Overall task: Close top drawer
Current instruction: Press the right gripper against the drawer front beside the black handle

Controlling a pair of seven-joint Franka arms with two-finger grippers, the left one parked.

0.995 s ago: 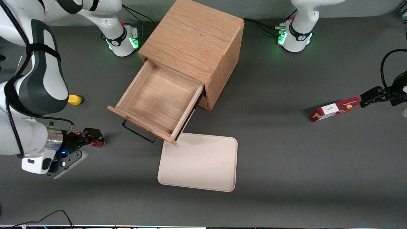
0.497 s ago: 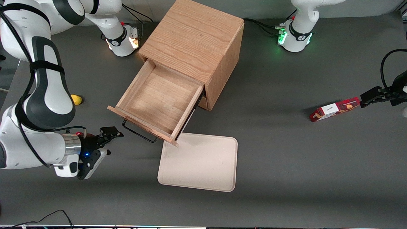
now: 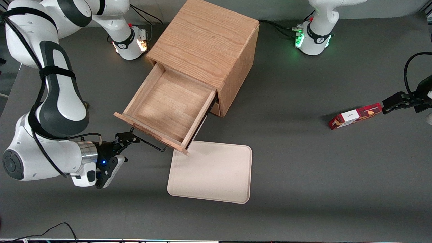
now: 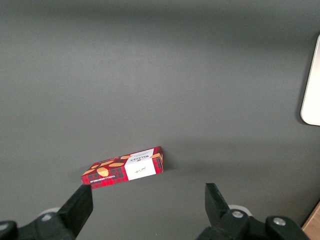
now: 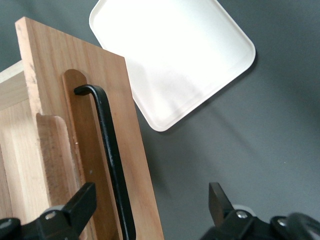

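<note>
Cabinet point(image 3: 206, 44) at upper centre of the frame, drawer point(image 3: 165, 108) out toward the tray point(image 3: 211, 172) at lower centre, gripper point(image 3: 128, 141) beside the handle point(image 3: 150, 144), box point(image 3: 356, 116) toward the parked arm's end.

This is a robotics lab. A plain grey tabletop point(image 3: 303, 162) carries two white robot arms bolted down on bases point(image 3: 130, 42) with glowing status lights, and black cables point(image 3: 280, 26) trail along its upper edge. The few things set out look like test props: a wooden cabinet point(image 3: 206, 47), a beige tray point(image 3: 211, 172) and a red snack box point(image 3: 355, 116).
</note>
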